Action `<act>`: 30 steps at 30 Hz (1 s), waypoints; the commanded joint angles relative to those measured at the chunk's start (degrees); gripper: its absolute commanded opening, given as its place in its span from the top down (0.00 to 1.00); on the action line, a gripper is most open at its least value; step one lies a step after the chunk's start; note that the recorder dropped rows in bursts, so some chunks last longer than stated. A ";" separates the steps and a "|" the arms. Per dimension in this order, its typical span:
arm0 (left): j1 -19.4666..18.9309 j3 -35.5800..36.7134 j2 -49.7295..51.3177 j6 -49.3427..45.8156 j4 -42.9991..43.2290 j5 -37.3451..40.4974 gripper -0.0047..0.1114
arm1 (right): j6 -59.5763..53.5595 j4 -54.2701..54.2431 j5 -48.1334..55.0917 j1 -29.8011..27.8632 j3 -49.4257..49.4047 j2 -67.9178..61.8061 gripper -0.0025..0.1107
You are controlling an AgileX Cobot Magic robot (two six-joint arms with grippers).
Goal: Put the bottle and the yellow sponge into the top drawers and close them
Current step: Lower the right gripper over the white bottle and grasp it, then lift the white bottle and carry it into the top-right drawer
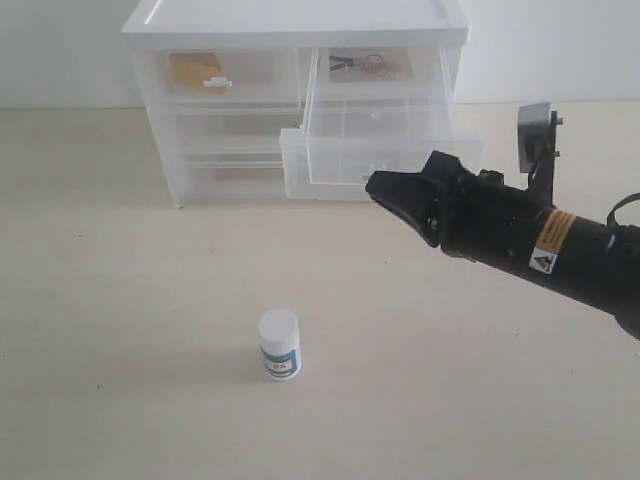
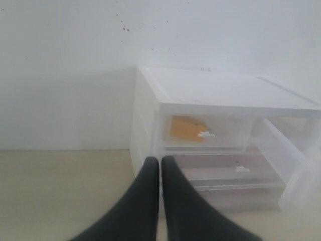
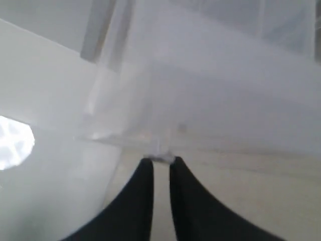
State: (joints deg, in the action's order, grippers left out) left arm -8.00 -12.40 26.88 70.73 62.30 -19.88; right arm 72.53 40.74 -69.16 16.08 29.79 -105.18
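Note:
The white bottle stands upright on the table, well in front of the cabinet and apart from both grippers. The yellow sponge lies inside the left top drawer, which is closed. The right top drawer is pulled far out. My right gripper is at that drawer's front, its narrow-set fingertips opening at the small white tab handle. My left gripper is shut with nothing in it, hovers facing the cabinet, and is out of the exterior view.
Small dark wire-like items lie at the back of the open drawer. Two full-width drawers below are closed. The right arm reaches in from the right over the table. A wall stands behind the cabinet.

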 commanded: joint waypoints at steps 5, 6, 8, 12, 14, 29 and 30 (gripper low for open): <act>-0.09 0.20 -0.35 0.11 -0.43 -0.01 0.93 | -5.98 21.95 5.45 -0.10 -0.53 0.52 0.36; -0.09 0.20 -0.35 0.11 -0.43 -0.15 0.93 | -9.35 25.47 5.34 0.41 -0.53 0.52 0.30; -0.09 0.20 -0.35 0.11 -0.43 -0.42 0.93 | -14.70 28.48 7.43 2.49 -0.53 0.52 0.23; -0.09 0.20 -0.35 0.11 -0.43 -0.99 0.93 | -28.55 19.27 17.27 11.15 -0.08 0.52 0.22; -0.09 0.20 -0.35 0.11 -0.43 -0.99 0.93 | -33.60 13.46 24.93 15.26 1.70 0.52 0.22; -0.09 0.20 -0.35 0.11 -0.43 -1.11 0.93 | -35.31 12.29 44.94 22.77 12.00 0.52 0.63; -0.09 0.20 -0.35 0.11 -0.43 -1.11 0.93 | -34.52 12.29 44.57 22.77 12.00 0.52 0.72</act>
State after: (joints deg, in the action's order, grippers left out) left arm -8.00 -12.40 26.88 70.73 62.30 -20.69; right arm 37.48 52.93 -23.93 38.76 41.44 -104.95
